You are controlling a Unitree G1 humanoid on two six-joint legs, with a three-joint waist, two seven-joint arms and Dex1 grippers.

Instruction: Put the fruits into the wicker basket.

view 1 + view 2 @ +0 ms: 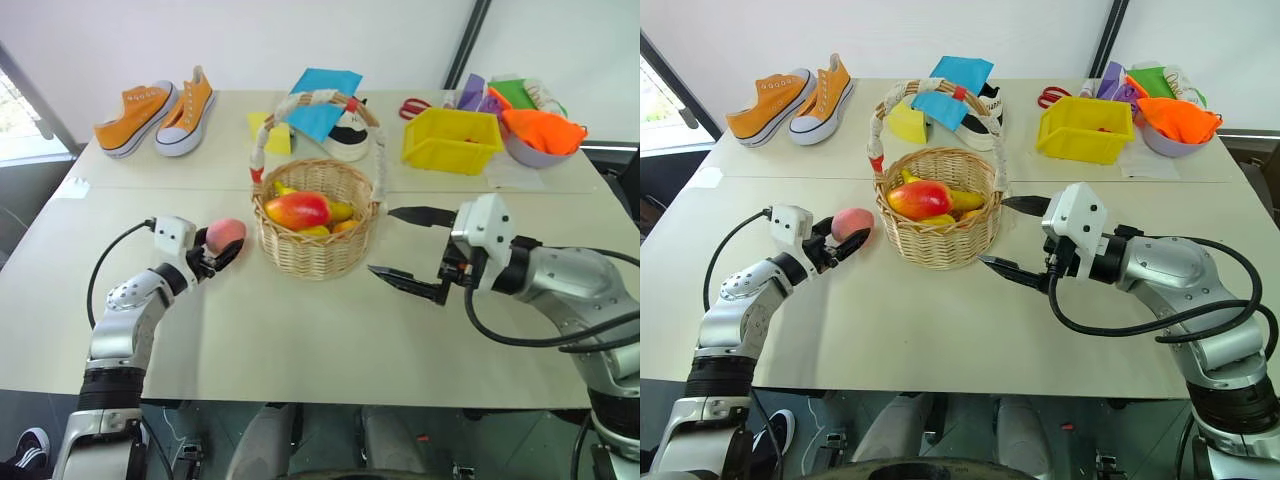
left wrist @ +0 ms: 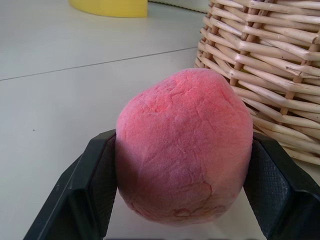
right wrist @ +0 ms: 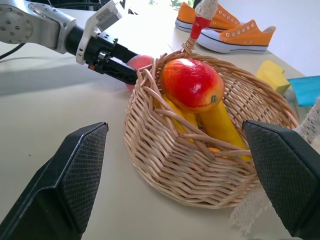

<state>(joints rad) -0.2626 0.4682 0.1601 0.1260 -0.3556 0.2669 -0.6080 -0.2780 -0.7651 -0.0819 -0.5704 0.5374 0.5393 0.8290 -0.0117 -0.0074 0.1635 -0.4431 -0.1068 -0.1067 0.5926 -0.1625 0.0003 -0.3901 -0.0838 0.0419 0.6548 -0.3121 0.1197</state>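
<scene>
While the left gripper (image 1: 226, 252) pinched the round pink peach (image 1: 225, 234) at nine o'clock of the wicker basket (image 1: 316, 222), the red-to-yellow mango (image 1: 298, 210) lay inside on bananas (image 1: 338, 211), its long axis crosswise. Open table (image 1: 300, 340) stretched toward six o'clock. In the left wrist view, both fingers (image 2: 90, 185) pressed the peach's fuzzy sides. In the right wrist view, the right gripper (image 3: 175, 175) stood spread wide before the basket.

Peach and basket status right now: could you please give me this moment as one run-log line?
left gripper: shut on peach, beside wicker basket | mango: in basket, on bananas | right gripper: open
</scene>
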